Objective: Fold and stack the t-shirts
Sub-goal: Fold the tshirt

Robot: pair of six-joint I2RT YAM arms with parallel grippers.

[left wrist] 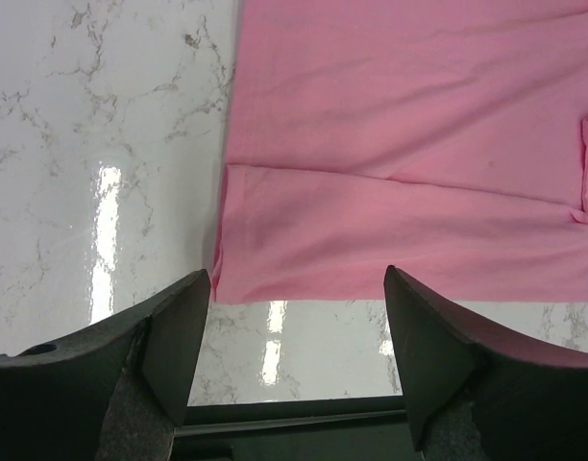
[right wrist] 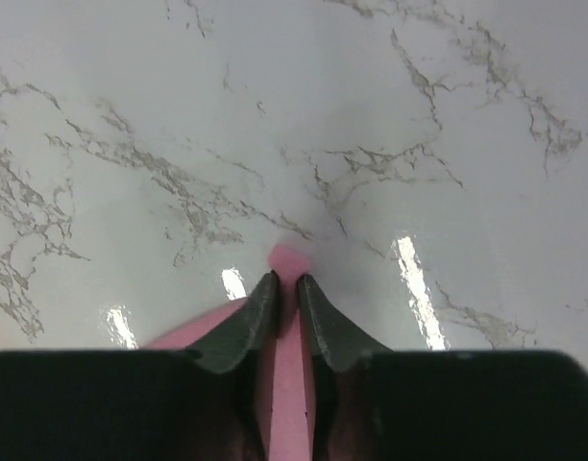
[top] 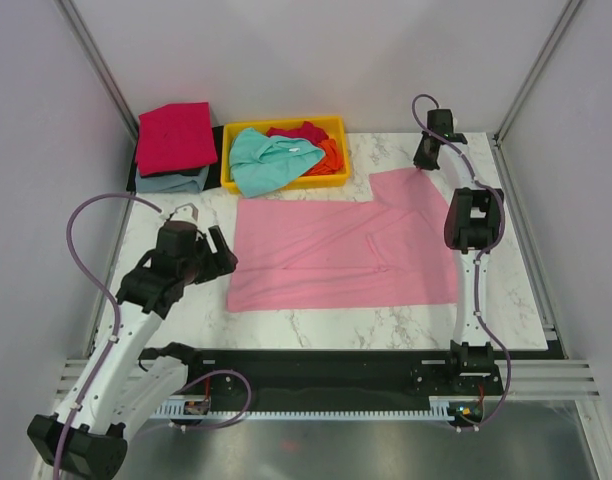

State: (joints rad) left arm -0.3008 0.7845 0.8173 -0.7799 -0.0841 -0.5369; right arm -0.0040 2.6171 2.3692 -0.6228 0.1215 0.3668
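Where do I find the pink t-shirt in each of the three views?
Top external: pink t-shirt spread out mid-table.
Left wrist: it fills the upper right, beyond the open left gripper.
Right wrist: only a thin strip, pinched in the right gripper.
Shared landmark: the white marble table.

Bent left arm (top: 136, 300), left fingers (left wrist: 169, 331) spread wide; outstretched right arm (top: 473, 262), right fingers (right wrist: 246, 322) pinching pink t-shirt (right wrist: 290, 259).

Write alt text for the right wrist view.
The right fingers pinch an edge of the pink shirt, a small tip of cloth poking out past their tips. Beyond them lies a glossy white marble table with grey veins and light glare.
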